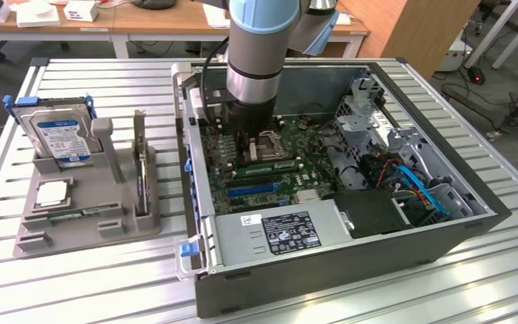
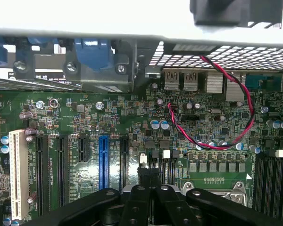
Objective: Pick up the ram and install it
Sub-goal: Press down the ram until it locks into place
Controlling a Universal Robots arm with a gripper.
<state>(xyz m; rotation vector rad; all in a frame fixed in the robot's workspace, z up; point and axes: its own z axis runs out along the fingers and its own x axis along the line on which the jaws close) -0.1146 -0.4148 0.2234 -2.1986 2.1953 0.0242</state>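
Robot arm [image 1: 254,61] with a silver cylindrical tube, pale blue joint caps and a black wrist; black gripper [image 2: 151,181] with bolted finger links.

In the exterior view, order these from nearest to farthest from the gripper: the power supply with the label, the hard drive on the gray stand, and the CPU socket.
1. CPU socket, on the motherboard right beside the gripper.
2. Power supply, at the case's near edge.
3. Hard drive, upright on the gray stand outside the case, toward the exterior view's left.
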